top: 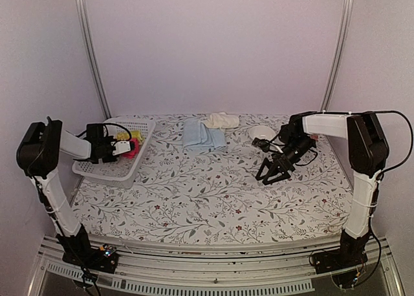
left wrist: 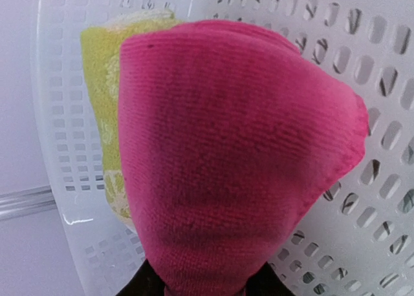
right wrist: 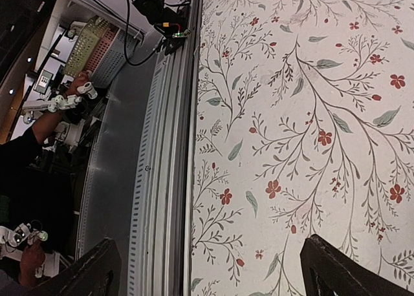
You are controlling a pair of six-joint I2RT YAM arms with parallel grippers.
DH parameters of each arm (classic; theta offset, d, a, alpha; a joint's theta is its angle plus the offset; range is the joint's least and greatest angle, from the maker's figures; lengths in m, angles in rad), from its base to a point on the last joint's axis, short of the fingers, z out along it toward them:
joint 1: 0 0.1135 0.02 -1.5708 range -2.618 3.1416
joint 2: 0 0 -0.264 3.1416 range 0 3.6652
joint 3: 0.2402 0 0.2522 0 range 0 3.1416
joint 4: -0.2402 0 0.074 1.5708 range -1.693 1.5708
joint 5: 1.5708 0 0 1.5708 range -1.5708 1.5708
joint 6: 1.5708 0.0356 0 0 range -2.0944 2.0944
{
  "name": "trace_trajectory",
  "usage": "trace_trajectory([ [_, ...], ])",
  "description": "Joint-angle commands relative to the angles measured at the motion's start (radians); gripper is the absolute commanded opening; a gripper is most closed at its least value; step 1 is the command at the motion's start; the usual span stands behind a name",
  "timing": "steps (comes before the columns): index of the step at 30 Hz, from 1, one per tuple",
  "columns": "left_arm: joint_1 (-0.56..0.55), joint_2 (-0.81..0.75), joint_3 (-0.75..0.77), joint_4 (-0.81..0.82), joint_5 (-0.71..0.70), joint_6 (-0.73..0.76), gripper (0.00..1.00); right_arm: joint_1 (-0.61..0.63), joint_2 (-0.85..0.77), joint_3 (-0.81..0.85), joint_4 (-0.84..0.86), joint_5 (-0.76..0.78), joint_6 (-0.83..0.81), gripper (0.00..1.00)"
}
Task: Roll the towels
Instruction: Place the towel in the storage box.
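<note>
Okay, going by the top view first: got the left gripper [top: 121,147] reaching over a white basket [top: 139,125] at the left edge of the floral cloth [top: 207,199], clamped on the pink towel [top: 134,148]. Checks out from the left wrist too, with pink filling most of the shot and narrowing down between two black fingertips [left wrist: 145,284] at the bottom edge. Can also spot the yellow-green towel [left wrist: 103,83] right behind the pink one, touching it, up against the perforated basket wall. Hard to say whether either one is properly rolled from these angles. Over on the other side, seeing the right gripper [top: 270,172] hanging above bare cloth, jaws spread wide with nothing between them. Same story from its own wrist: just flower print between the fingers, plus the metal rail [right wrist: 165,179] along the table's edge. Found the blue towel [top: 202,136] lying folded flat at the far middle of the cloth, well apart from both grippers. Got the cream towel [top: 222,120] bunched up just behind it, toward the back wall; can't tell if those two touch. Also noticed a small white bowl [top: 261,132] near the right arm.
</note>
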Motion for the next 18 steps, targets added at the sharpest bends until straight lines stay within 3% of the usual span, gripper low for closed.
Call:
trace_trajectory([
  [1,-0.008,0.025,0.004,0.041,-0.032,0.017,0.39,0.004,0.012,-0.001,-0.010,-0.043,-0.009,0.99],
  [5,-0.013,0.021,-0.012,0.027,-0.039,0.037,0.51,0.003,-0.019,0.002,-0.010,-0.073,-0.013,0.99],
  [7,-0.018,0.011,-0.028,0.032,-0.046,0.035,0.78,0.003,-0.030,0.003,-0.010,-0.079,-0.013,0.99],
  [10,-0.022,-0.011,-0.046,0.031,-0.051,0.013,0.98,0.003,-0.036,0.001,-0.010,-0.078,-0.013,0.99],
  [18,-0.047,-0.147,-0.090,-0.047,-0.069,-0.098,0.98,0.003,-0.059,-0.003,-0.009,-0.061,-0.021,0.99],
])
